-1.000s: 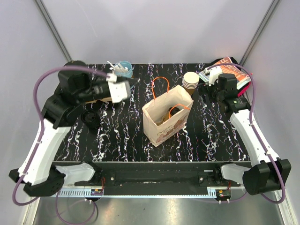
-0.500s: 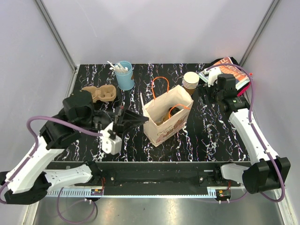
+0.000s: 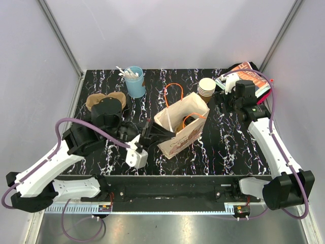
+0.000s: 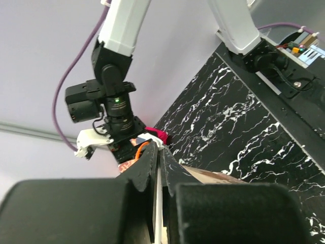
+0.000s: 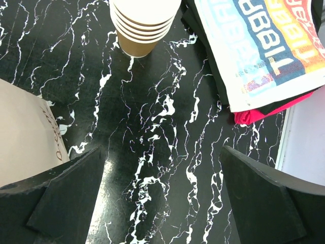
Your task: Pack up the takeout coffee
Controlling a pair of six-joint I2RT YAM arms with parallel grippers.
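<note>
My left arm has swung in from the left since half a second ago, and the left gripper now sits at the near-left rim of the paper bag. Its fingers are pinched nearly together on a thin white stick, which I judge to be a stirrer or straw. I read this step as putting the stick into the bag. To do it well I should let go of the stick only inside the bag's mouth, so it drops into the bag.

I cannot pick out the takeout coffee on the tabletop. A brownish shape inside the bag may be it.

Farther back, the right gripper hangs spread wide and empty, near the stack of cups.
</note>
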